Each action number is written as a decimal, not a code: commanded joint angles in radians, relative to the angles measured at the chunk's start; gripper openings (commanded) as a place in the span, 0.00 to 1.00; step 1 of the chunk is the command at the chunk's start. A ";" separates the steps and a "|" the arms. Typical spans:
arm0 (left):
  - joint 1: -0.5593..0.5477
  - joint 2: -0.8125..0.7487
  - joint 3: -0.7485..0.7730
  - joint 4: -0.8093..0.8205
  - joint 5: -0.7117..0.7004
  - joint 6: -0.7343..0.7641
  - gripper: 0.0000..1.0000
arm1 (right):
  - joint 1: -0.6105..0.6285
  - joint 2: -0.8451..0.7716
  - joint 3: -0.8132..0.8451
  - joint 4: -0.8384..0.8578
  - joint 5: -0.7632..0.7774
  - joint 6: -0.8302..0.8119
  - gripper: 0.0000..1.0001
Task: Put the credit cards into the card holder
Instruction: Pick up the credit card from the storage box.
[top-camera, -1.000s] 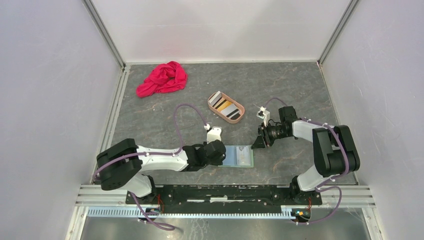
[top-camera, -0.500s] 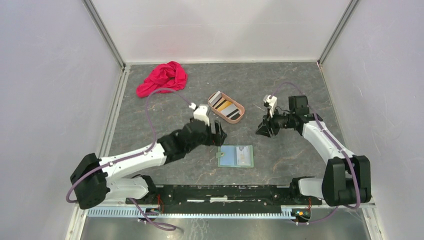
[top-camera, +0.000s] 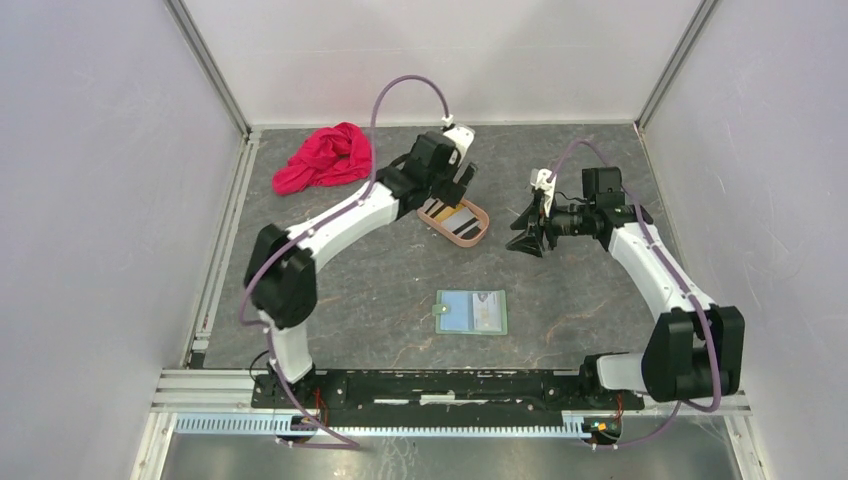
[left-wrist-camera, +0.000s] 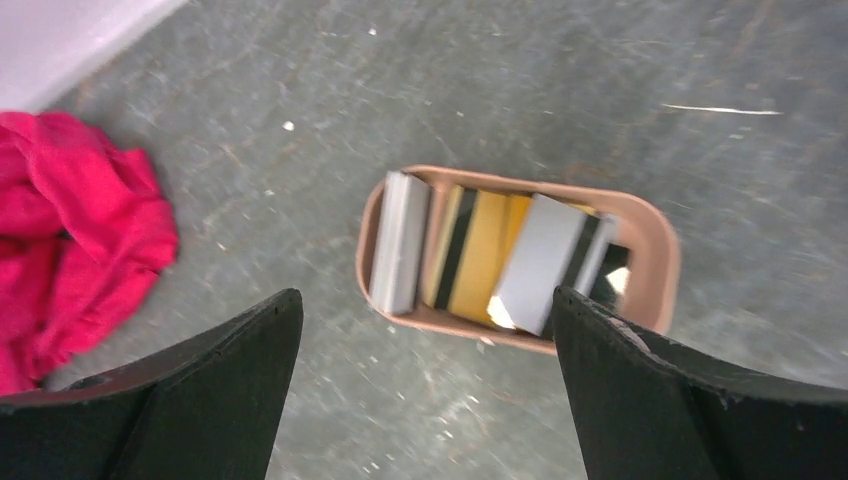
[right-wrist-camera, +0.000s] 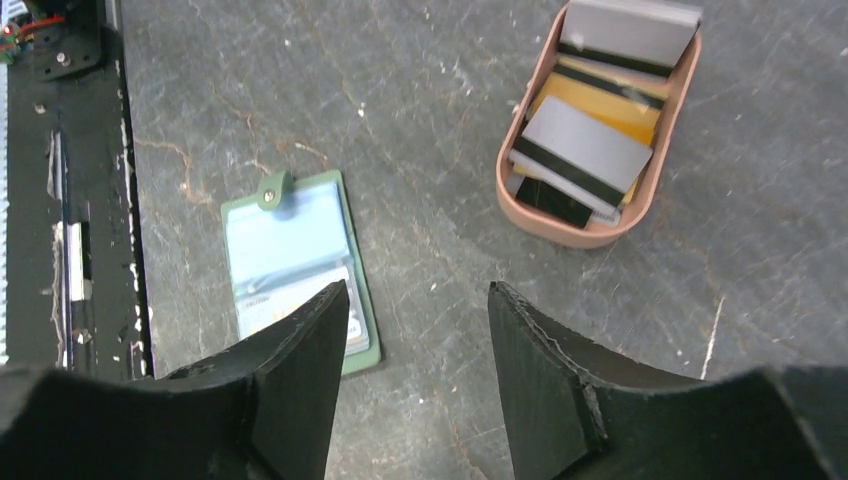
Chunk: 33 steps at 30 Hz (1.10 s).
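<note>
Credit cards (left-wrist-camera: 480, 262), several, leaning in pinkish tray (left-wrist-camera: 450, 325); card holder (top-camera: 472, 312) open on tabletop (top-camera: 380, 290), arm-base side of tray; left jaws spread wide, empty, above tray; right jaws parted, empty, beside tray; recommended: descend squarely, pinch one end card only.

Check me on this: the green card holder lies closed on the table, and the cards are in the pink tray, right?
Not quite. The card holder lies open, its light blue inside facing up, as the right wrist view shows. The cards are indeed in the pink tray.
</note>
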 joint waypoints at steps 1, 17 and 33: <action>0.030 0.137 0.188 -0.090 -0.067 0.231 1.00 | -0.021 0.037 0.029 -0.093 -0.005 -0.144 0.59; 0.098 0.349 0.393 -0.114 0.023 0.380 0.95 | -0.084 0.239 0.091 -0.182 0.061 -0.238 0.55; 0.099 0.311 0.235 -0.016 0.049 0.347 0.83 | -0.085 0.296 0.077 -0.182 0.035 -0.240 0.54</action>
